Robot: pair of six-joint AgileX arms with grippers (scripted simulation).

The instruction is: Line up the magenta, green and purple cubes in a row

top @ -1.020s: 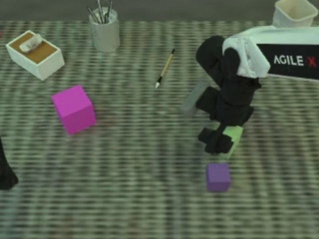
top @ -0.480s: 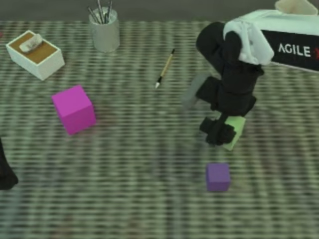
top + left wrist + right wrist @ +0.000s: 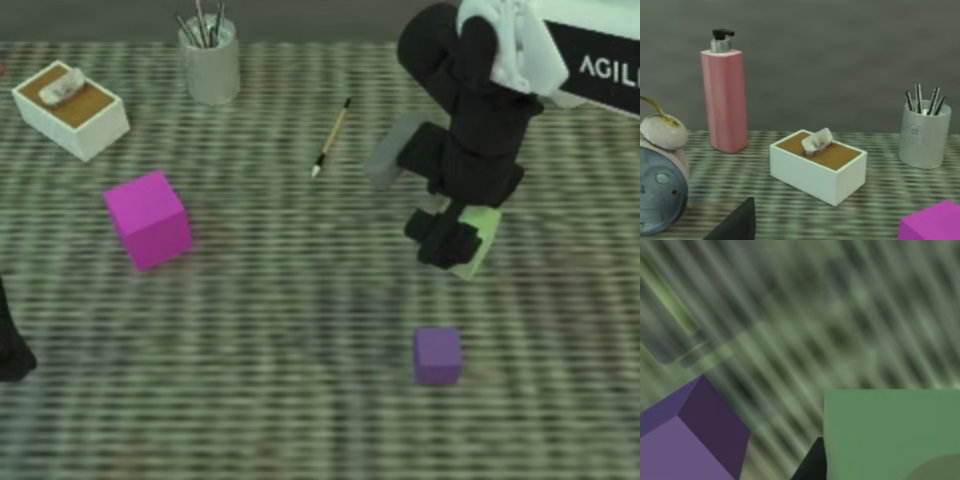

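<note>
Green cube (image 3: 478, 240) half hidden under right tool (image 3: 447, 240) gripping it, left tool partly seen

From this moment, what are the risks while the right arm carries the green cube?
1. The right gripper covers only one side of the green cube, which looks tilted in the top view, so it may slip or rotate on release.
2. The purple cube lies just below the carried cube in the top view; a low pass could knock it.
3. The magenta cube sits far to the left, so the row still needs a long move.
</note>
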